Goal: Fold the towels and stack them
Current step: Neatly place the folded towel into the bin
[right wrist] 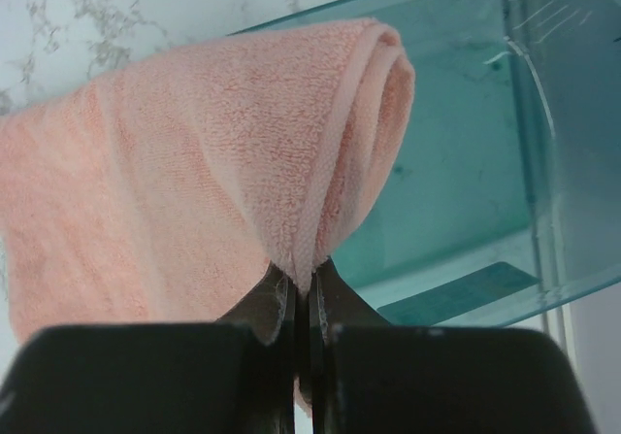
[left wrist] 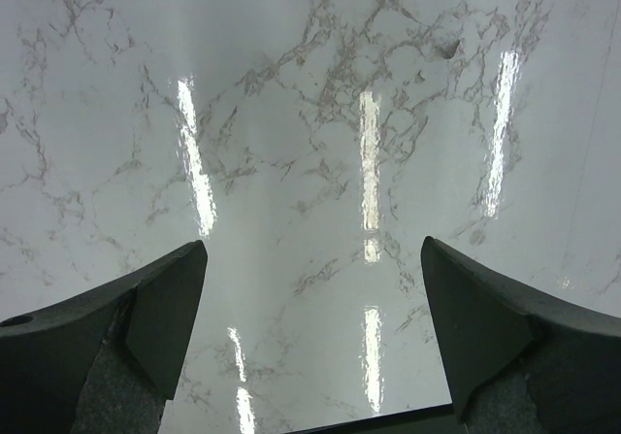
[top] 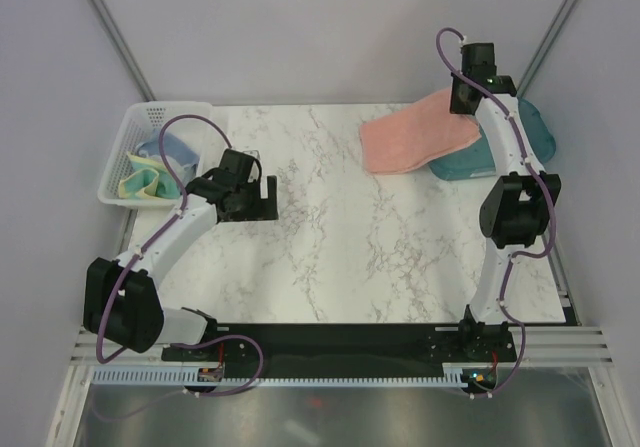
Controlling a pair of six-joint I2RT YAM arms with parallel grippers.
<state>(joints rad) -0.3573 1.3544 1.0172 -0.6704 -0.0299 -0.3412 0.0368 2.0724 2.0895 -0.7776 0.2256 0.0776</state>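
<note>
Right gripper (right wrist: 303, 288): jaws pressed together on a folded edge of the salmon-pink towel (right wrist: 184, 172).
Salmon-pink towel: at 1 o'clock on the marble table (top: 330, 247), its pinched end lifted, its far side lying on the marble left of the teal tray (top: 535, 132).
Teal tray: clear-walled; a darker strip lies on its floor, too blurred to read.
Left gripper (left wrist: 315, 288): jaws spread wide, nothing between them, only bare marble below.
White basket (top: 170, 107): at 10 o'clock, just beyond the left gripper; the pale-yellow cloth (top: 140, 180) and the grey-blue cloth (top: 165, 149) lie crumpled inside, touching.
Right arm: stretched far out towards 1 o'clock, elbow bent, wrist above the tray's edge.
Left arm: folded low, its forearm angled towards 1 o'clock.
</note>
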